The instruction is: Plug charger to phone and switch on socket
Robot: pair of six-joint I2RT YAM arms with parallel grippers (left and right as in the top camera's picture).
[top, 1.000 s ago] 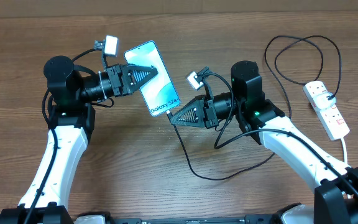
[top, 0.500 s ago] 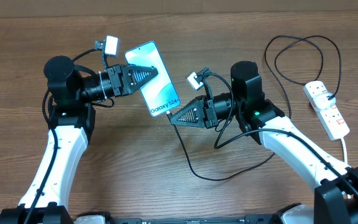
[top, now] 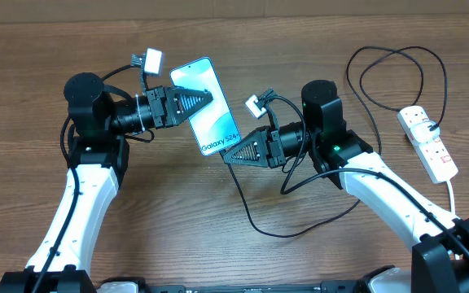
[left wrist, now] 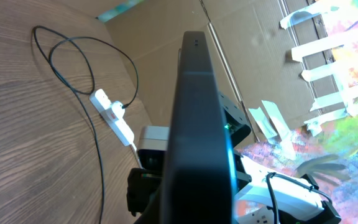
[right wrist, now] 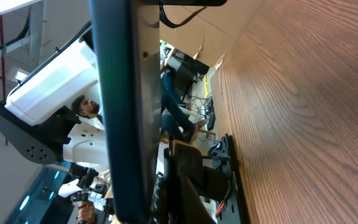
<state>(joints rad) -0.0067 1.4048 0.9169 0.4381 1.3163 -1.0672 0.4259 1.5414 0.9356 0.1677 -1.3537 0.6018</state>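
My left gripper (top: 195, 99) is shut on the phone (top: 212, 122) and holds it above the table, its light-blue "Galaxy S24" screen facing up. In the left wrist view the phone (left wrist: 197, 124) shows edge-on as a dark slab, and likewise in the right wrist view (right wrist: 126, 93). My right gripper (top: 228, 155) is shut on the charger's plug end, right at the phone's bottom edge. The plug tip is hidden; I cannot tell whether it is in the port. The charger's black cable (top: 251, 220) trails across the table. The white socket (top: 428, 144) lies at the far right.
The black cable makes a wide loop (top: 397, 55) at the back right and ends at the socket. The socket's thick white cord (top: 453, 195) runs toward the front right. The socket (left wrist: 112, 114) and cable (left wrist: 98, 155) also show in the left wrist view, in front of a cardboard wall.
My left gripper has shifted the phone slightly right. The right gripper with the plug has stayed in place.
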